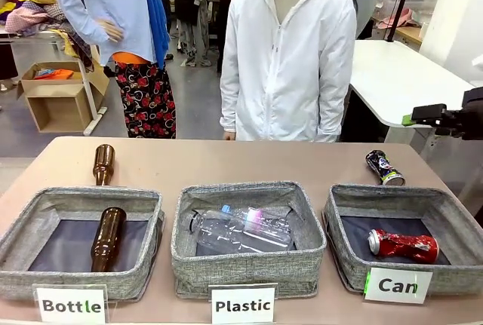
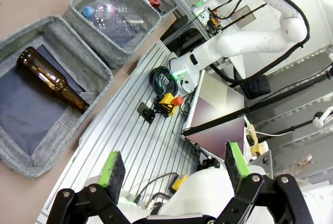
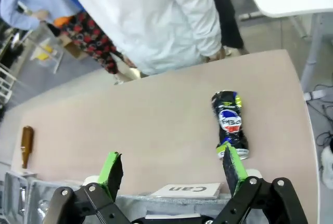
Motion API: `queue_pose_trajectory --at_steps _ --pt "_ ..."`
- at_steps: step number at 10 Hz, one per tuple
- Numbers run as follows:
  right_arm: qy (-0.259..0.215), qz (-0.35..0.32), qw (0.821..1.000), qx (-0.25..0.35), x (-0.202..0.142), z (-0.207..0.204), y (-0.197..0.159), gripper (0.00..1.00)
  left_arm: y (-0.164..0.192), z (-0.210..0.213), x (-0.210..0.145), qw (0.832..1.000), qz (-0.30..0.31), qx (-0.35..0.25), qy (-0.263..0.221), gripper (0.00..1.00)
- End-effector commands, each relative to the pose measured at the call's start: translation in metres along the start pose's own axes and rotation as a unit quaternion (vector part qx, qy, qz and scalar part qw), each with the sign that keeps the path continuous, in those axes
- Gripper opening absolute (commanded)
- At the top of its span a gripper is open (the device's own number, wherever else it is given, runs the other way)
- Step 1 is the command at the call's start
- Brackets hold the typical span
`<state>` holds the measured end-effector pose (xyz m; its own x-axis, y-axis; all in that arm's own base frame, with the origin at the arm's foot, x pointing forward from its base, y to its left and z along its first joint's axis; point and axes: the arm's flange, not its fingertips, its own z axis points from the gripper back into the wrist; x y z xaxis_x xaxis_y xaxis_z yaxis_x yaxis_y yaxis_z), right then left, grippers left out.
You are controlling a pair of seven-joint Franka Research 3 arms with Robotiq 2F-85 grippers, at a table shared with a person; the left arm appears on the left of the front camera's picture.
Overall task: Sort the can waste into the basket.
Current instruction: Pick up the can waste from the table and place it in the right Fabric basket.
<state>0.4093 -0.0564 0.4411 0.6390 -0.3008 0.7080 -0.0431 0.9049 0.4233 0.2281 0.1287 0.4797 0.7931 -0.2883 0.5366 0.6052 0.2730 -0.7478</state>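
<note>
1. The right jaws stand wide apart and hold nothing. In the right wrist view they hang above the far rim of the Can basket (image 3: 135, 201), facing the black can (image 3: 230, 125).
2. The left jaws are also spread wide and empty. They are over the robot's own frame, well apart from the Can basket.
3. The red can (image 1: 404, 245) lies on its side inside the Can basket, near its middle. The black can lies on the worktop (image 1: 226, 163) just behind the basket's far wall, so about half the sorting looks done.
4. What could go wrong:
   - The black can is dented and lies on its round side, so uneven closing could roll it or squeeze it out of the jaws.
   - It sits near the Can basket, so a finger coming down could catch the rim and shove the basket.
   - Letting go too high could make it bounce off the red can and out of the basket.
   - A person's hand (image 3: 221, 53) rests at the worktop's far edge beyond the can, so a long reach would come near it.
5. The other containers:
   - The Plastic basket (image 1: 249, 265), just left of the Can basket, holds clear bottles (image 1: 241, 228).
   - The Bottle basket (image 1: 23, 227), farthest left of it, holds one brown bottle (image 1: 107, 237).
   - A second brown bottle (image 1: 103, 164) lies on the worktop, well apart from the Can basket.
</note>
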Motion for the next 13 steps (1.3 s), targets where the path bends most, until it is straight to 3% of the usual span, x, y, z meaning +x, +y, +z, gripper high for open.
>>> queue_pose_trajectory --at_steps 1,2,5,7,9,13 --pt "0.009 -0.046 0.998 0.041 0.003 0.004 -0.006 1.0 -0.001 0.002 0.0 1.0 0.003 -0.004 -0.002 1.0" --pt "0.0 0.0 1.0 0.0 0.0 0.0 0.0 1.0 -0.001 0.002 0.0 1.0 0.003 -0.004 -0.002 1.0" --pt "0.091 0.056 0.994 0.003 0.03 -0.034 -0.003 1.0 -0.001 0.002 0.0 1.0 0.003 -0.004 -0.002 1.0" --pt "0.156 0.038 0.986 -0.055 0.05 -0.091 -0.012 1.0 -0.001 0.002 0.0 1.0 0.003 -0.004 -0.002 1.0" --pt "0.208 0.055 0.976 -0.036 0.052 -0.135 -0.018 1.0 -0.001 0.002 0.0 1.0 0.003 -0.004 -0.002 1.0" --pt "0.286 0.067 0.95 -0.104 0.057 -0.189 -0.041 1.0 -0.001 0.002 0.0 1.0 0.003 -0.004 -0.002 1.0"
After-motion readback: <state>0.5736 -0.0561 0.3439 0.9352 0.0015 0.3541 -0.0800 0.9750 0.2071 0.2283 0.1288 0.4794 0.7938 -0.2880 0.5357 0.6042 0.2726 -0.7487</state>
